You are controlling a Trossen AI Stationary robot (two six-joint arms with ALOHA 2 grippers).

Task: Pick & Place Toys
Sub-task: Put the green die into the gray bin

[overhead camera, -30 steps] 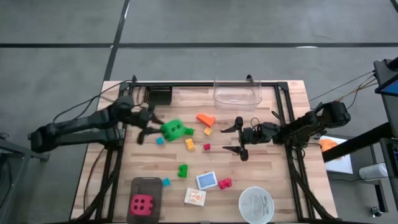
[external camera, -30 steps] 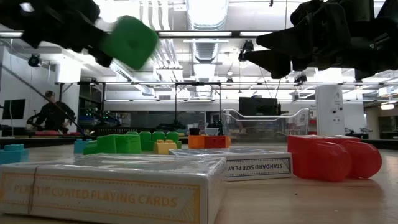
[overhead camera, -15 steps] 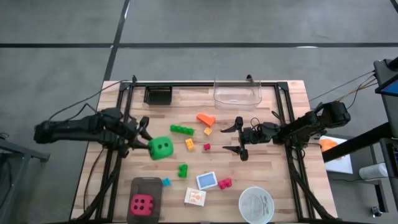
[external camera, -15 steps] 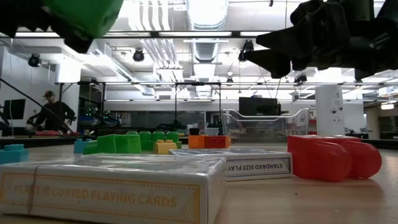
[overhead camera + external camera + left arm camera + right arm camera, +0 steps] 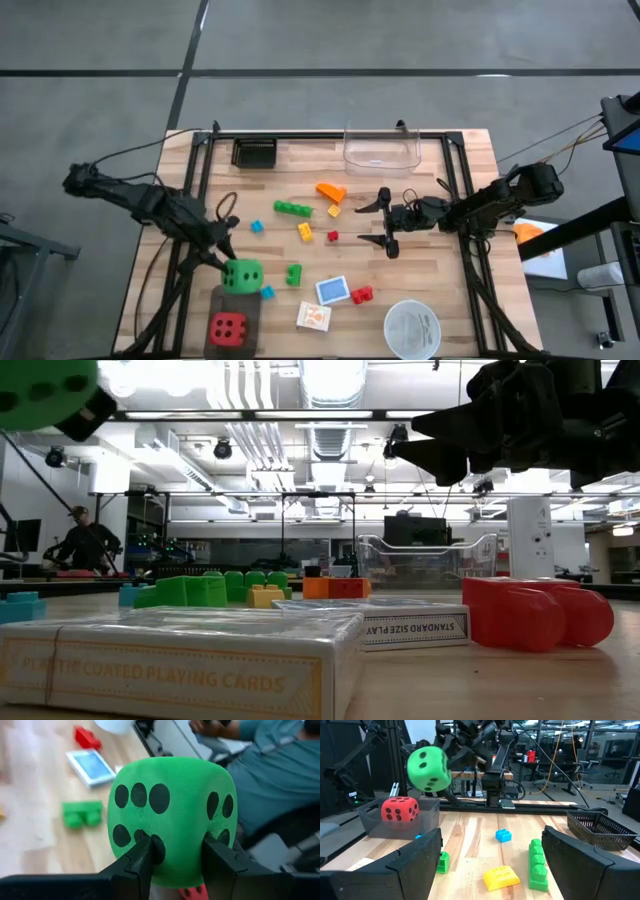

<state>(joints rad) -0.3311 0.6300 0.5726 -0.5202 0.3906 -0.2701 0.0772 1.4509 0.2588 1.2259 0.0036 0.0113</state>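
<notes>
1. Reaching toward the table's near left, the left gripper (image 5: 232, 262) clamps the soft green die (image 5: 242, 275) above the grey tray (image 5: 222, 300) holding the red die (image 5: 228, 328).
2. The right gripper (image 5: 382, 222) hovers mid-table, fingers spread, empty.

The wooden tabletop (image 5: 440, 300) is carrying scattered bricks (image 5: 293, 209), card packs (image 5: 332, 290), a white bowl (image 5: 412, 329) and a clear tub (image 5: 381, 148).

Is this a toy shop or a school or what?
Most likely a robotics lab or workshop. Two robot arms work at a wooden table strewn with toys, with long rows of ceiling lights and more workbenches and cables behind. One end effector grips a green die.
</notes>
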